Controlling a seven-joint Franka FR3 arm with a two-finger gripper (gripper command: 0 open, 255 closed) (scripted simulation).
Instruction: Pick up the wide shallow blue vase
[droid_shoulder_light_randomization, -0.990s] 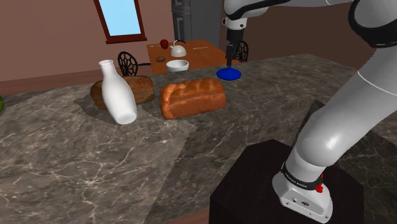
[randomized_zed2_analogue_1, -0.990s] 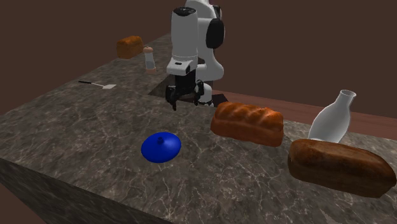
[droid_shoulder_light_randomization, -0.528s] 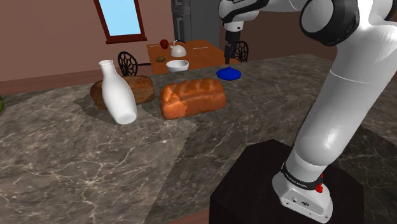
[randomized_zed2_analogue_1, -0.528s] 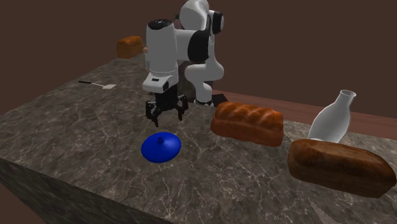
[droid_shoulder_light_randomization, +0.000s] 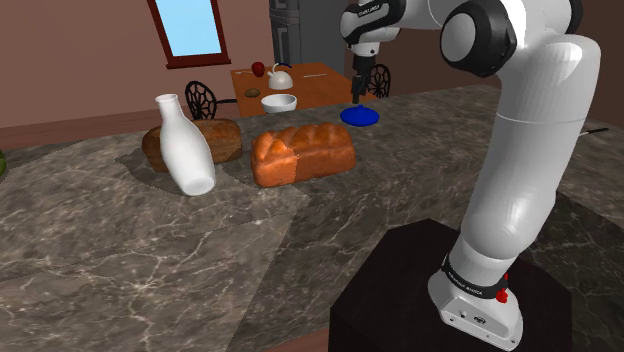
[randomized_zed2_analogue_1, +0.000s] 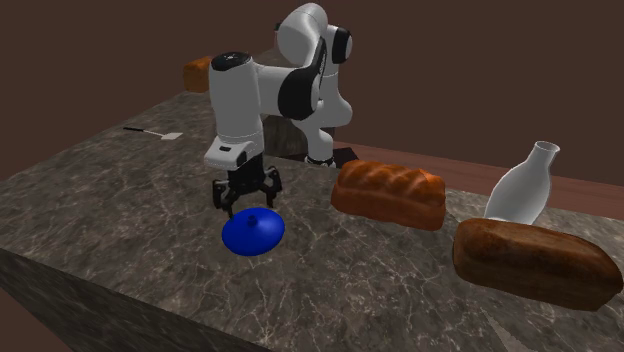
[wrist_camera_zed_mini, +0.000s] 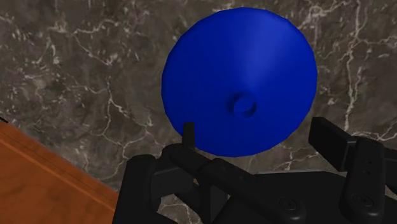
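Observation:
The wide shallow blue vase is a flat, deep-blue disc with a small neck at its centre, resting on the dark marble counter. My black gripper hangs just above the vase's edge on the arm's side. In the wrist view the vase lies right under the gripper. The fingers stand apart, open, and touch nothing.
An orange bread loaf, a darker loaf and a white bottle-shaped vase stand along the counter beside the blue vase. A spatula lies farther off. The counter's edge is close beyond the vase, with a wooden dining table behind it.
The arm has swung out across the counter and brought the gripper from beside the stand to just over the blue vase. The fingers stay open; the vase has not moved.

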